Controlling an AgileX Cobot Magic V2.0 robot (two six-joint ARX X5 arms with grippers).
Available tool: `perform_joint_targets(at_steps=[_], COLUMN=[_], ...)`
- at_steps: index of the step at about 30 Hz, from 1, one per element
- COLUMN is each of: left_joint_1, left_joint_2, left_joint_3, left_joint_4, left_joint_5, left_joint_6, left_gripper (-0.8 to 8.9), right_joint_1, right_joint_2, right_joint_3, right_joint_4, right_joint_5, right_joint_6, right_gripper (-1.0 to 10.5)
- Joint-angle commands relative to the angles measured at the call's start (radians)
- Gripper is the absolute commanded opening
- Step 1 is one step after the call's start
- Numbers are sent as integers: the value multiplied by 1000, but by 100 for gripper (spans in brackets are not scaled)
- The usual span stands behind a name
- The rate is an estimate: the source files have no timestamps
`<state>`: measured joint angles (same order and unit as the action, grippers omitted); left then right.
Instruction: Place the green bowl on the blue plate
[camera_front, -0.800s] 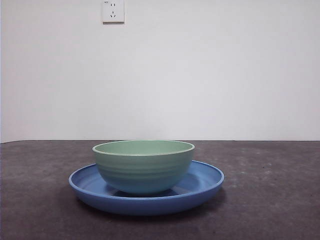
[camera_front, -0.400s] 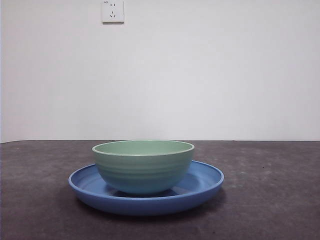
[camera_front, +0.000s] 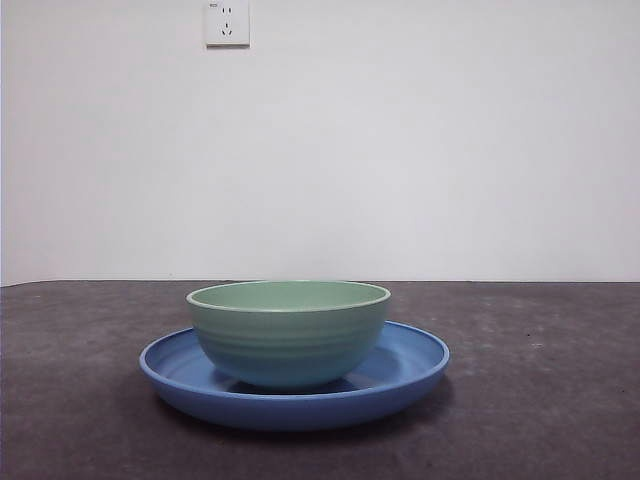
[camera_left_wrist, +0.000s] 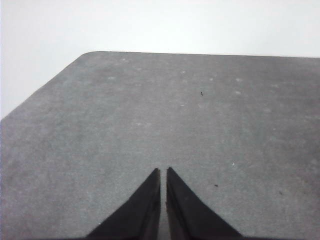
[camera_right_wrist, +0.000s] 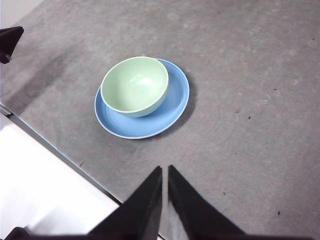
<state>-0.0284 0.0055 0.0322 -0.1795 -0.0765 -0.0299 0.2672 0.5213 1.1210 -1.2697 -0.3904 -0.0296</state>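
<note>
The green bowl (camera_front: 288, 334) stands upright on the blue plate (camera_front: 405, 365), a little off the plate's middle. From high above, the right wrist view shows the same green bowl (camera_right_wrist: 134, 85) on the blue plate (camera_right_wrist: 175, 100), with my right gripper (camera_right_wrist: 164, 170) shut and well away from them, holding nothing. My left gripper (camera_left_wrist: 163, 171) is shut over bare grey table with nothing between its jaws. Neither gripper appears in the front view.
The grey table's edge (camera_right_wrist: 55, 149) runs close past the plate in the right wrist view, with white floor beyond. A dark object (camera_right_wrist: 10, 41) sits at that view's corner. A wall socket (camera_front: 226, 22) is on the white wall behind.
</note>
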Motion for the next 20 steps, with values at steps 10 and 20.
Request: perform_joint_targets(at_steps=[10, 20], left_joint_1=[-1, -1], left_joint_2=[-2, -2], left_joint_3=[-21, -21], left_joint_4=[-6, -7], left_joint_5=[-1, -1], left_joint_6=[-35, -35], left_gripper=[20, 20], right_joint_1=[3, -34], right_joint_2=[4, -29], right_joint_3=[18, 16], right_joint_4=[9, 13], right_joint_5=[-1, -5], right_joint_6=[-4, -4], right_gripper=[16, 16])
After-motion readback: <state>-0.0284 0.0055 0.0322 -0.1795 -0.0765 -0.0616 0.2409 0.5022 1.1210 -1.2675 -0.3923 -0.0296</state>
